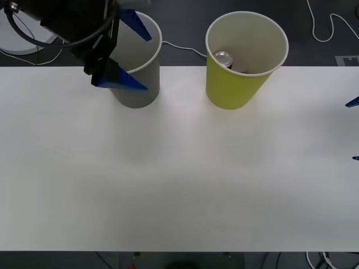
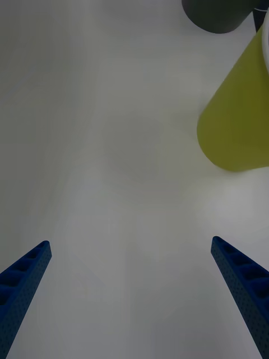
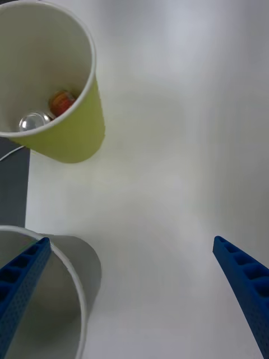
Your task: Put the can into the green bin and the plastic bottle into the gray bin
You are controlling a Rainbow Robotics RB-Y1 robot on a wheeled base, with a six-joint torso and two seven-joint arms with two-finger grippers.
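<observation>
The green bin [image 1: 233, 89] stands at the table's back, right of centre. Inside it the left wrist view shows the can [image 3: 61, 102], orange-red, lying beside another can with a silver top [image 3: 33, 120], whose top also shows from the front [image 1: 222, 58]. The gray bin [image 1: 134, 95] stands to its left. My left gripper [image 1: 149, 63] hangs open over the gray bin's rim [image 3: 67, 263] with nothing between its fingers. My right gripper [image 1: 352, 130] stands open and empty at the table's right edge, facing the green bin [image 2: 235, 129]. The plastic bottle is out of view.
The white table [image 1: 179, 179] stretches wide and bare in front of both bins. White cables [image 1: 325, 33] lie on the dark floor behind the table. The gray bin's base [image 2: 218, 14] shows beyond the green bin in the right wrist view.
</observation>
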